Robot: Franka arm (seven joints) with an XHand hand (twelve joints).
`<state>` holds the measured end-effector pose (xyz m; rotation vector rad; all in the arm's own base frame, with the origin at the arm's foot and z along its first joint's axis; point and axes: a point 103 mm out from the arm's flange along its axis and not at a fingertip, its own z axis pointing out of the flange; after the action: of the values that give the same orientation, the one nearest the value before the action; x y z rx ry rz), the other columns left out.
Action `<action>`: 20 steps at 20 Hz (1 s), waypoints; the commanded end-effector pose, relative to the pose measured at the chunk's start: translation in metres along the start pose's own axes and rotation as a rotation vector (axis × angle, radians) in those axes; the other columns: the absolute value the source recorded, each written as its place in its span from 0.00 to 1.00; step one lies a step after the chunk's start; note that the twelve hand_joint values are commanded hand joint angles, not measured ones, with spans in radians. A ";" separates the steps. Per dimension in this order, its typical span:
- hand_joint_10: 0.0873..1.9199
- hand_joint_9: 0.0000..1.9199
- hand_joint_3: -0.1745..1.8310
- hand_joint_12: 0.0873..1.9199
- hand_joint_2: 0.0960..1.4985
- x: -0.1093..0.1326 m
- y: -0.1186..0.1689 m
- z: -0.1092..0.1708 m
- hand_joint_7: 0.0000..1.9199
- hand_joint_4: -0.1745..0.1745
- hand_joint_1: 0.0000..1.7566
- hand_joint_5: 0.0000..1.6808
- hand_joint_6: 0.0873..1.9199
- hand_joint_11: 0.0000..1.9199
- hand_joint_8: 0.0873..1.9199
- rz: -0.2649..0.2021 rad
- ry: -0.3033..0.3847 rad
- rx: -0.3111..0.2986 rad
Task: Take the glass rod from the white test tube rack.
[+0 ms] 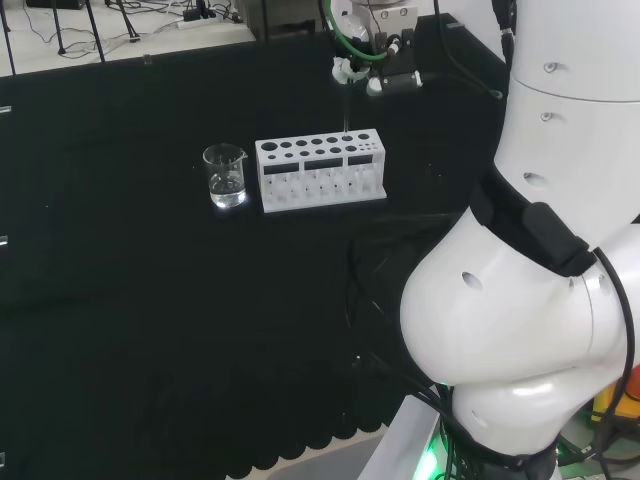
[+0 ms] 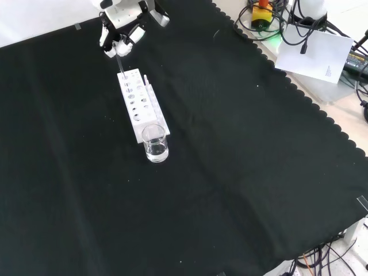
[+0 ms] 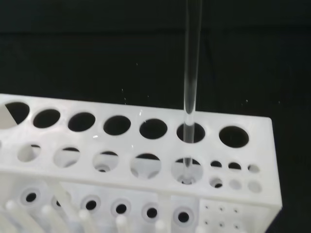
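The white test tube rack [image 1: 320, 170] stands mid-bench, lengthwise in the front view [image 2: 141, 106]. The clear glass rod [image 3: 191, 73] rises upright out of one of the rack's [image 3: 146, 145] large holes, the second from one end, with its lower tip still down inside the rack. The hand [image 1: 362, 68] hovers just above the rack's right end in the head view. In the front view the hand [image 2: 119, 31] is over the rack's far end, fingers curled round the top of the rod [image 2: 120, 63].
A small glass beaker [image 1: 226, 177] with a little clear liquid stands against the rack's left end in the head view, at the near end in the front view [image 2: 155, 144]. Black cloth lies bare all around. The arm's white links [image 1: 530, 300] fill the head view's right.
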<state>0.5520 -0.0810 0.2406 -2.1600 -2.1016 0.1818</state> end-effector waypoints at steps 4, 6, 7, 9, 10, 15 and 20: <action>0.56 0.74 0.00 0.29 0.78 0.011 -0.002 -0.012 0.54 0.00 0.73 0.61 0.33 0.79 0.63 -0.015 0.023 -0.125; 0.54 0.74 0.00 0.29 0.76 0.012 -0.003 -0.021 0.55 0.00 0.73 0.65 0.26 0.79 0.61 -0.011 0.028 -0.116; 0.53 0.75 0.00 0.28 0.76 0.013 -0.003 -0.026 0.56 0.00 0.74 0.67 0.23 0.80 0.60 -0.008 0.032 -0.111; 0.52 0.76 0.00 0.27 0.75 0.013 -0.005 -0.034 0.56 0.00 0.74 0.69 0.20 0.81 0.59 -0.004 0.040 -0.110; 0.51 0.76 0.00 0.27 0.75 0.014 -0.009 -0.045 0.57 0.00 0.74 0.69 0.18 0.81 0.59 -0.001 0.053 -0.111; 0.50 0.77 0.00 0.26 0.74 0.019 -0.019 -0.078 0.57 0.00 0.74 0.71 0.16 0.82 0.58 -0.004 0.058 -0.087; 0.49 0.78 0.00 0.25 0.74 0.022 -0.037 -0.114 0.57 0.00 0.74 0.71 0.15 0.83 0.58 0.003 0.050 -0.081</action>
<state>0.5453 -0.0641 0.3111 -2.1820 -2.1205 0.0430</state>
